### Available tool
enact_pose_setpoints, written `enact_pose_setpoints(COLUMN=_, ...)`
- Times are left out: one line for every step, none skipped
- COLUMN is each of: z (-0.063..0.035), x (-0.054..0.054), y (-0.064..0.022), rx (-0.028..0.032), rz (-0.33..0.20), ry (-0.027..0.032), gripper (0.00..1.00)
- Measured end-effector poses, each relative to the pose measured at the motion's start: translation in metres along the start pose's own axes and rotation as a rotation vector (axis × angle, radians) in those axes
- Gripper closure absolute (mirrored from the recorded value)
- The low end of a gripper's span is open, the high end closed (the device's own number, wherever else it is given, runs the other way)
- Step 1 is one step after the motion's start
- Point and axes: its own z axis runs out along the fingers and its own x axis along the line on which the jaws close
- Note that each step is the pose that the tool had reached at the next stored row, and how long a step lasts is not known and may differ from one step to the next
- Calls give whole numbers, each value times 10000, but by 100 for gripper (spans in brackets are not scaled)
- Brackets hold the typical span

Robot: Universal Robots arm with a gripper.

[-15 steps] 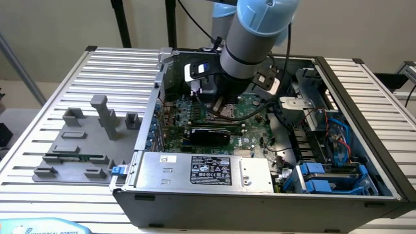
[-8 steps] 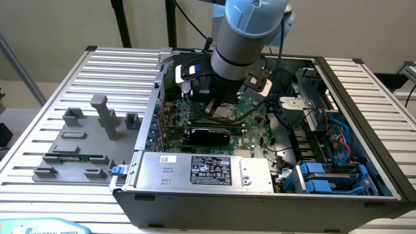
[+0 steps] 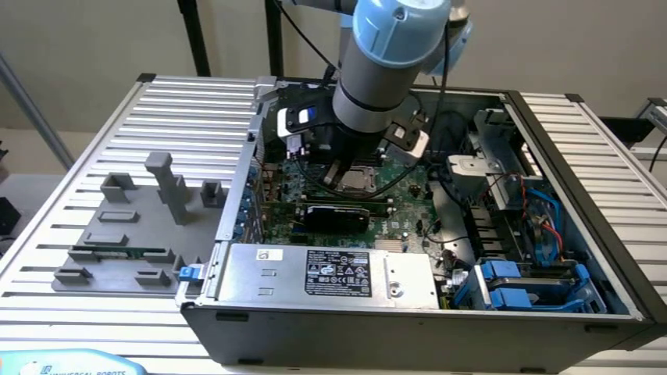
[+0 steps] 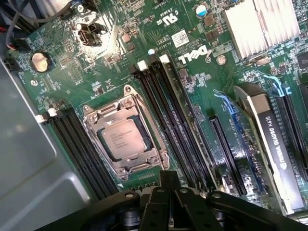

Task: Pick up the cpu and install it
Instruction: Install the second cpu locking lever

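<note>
Fingers of the gripper [image 4: 168, 192] are closed together with nothing between them; in the wrist view their black tips meet at a narrow seam just off the near edge of the socket frame [image 4: 126, 132].

Key relation: the cpu [image 4: 124, 137] already sits in that socket, flat, and lies just ahead of the closed fingertips, near but apart. No contact visible. One arm on this rig, so no choice of side. In the exterior view the arm [image 3: 383, 70] hangs over the middle of the motherboard [image 3: 401, 183] inside the open PC case [image 3: 417, 320], and the socket [image 3: 358, 178] shows just below the wrist.

Cpu look: small, square, silvery metal lid with fine printed text, a darker rim around it. It is square, so no long axis; its edges line up with the socket frame, which sits at a diagonal in the wrist view. The metal frame surrounds the chip on all sides; I judge the chip seated rather than resting on top, though I can't confirm the fit at the edges.

Flanking the socket: black memory slots [image 4: 163, 115] on both sides. A graphics card [image 4: 276, 144] stands further off. Outside the case, grey fixture blocks [image 3: 136, 211] sit on the table at the exterior view's left.
</note>
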Motion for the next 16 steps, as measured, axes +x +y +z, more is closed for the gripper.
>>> enact_pose_setpoints(z=16, x=-4, y=1, rx=-3, rz=1, ry=-5, gripper=89)
enact_pose_setpoints(z=32, x=-10, y=1, rx=-8, rz=3, ry=-19, gripper=89)
enact_pose_setpoints(z=47, x=-14, y=0, rx=-14, rz=3, ry=-29, gripper=89)
enact_pose_setpoints(z=60, x=-17, y=-2, rx=-20, rz=3, ry=-42, gripper=89)
enact_pose_setpoints(z=73, x=-21, y=-7, rx=-28, rz=4, ry=-56, gripper=89)
enact_pose_setpoints(z=88, x=-25, y=-17, rx=-36, rz=4, ry=-69, gripper=89)
enact_pose_setpoints(z=105, x=-32, y=-31, rx=-41, rz=5, ry=-85, gripper=89)
enact_pose_setpoints(z=122, x=-38, y=-43, rx=-46, rz=5, ry=-98, gripper=89)
enact_pose_setpoints(z=138, x=-42, y=-50, rx=-52, rz=3, ry=-110, gripper=89)
enact_pose_setpoints(z=153, x=-44, y=-52, rx=-55, rz=-1, ry=-122, gripper=89)
enact_pose_setpoints(z=169, x=-45, y=-53, rx=-60, rz=-5, ry=-138, gripper=89)
enact_pose_setpoints(z=182, x=-44, y=-53, rx=-68, rz=-7, ry=-156, gripper=89)
enact_pose_setpoints(z=193, x=-40, y=-54, rx=-78, rz=-7, ry=-178, gripper=89)
enact_pose_setpoints(z=205, x=-35, y=-55, rx=-86, rz=-7, ry=-195, gripper=89)
enact_pose_setpoints(z=218, x=-32, y=-55, rx=-95, rz=-6, ry=-213, gripper=89)
enact_pose_setpoints(z=232, x=-29, y=-55, rx=-105, rz=-5, ry=-233, gripper=89)
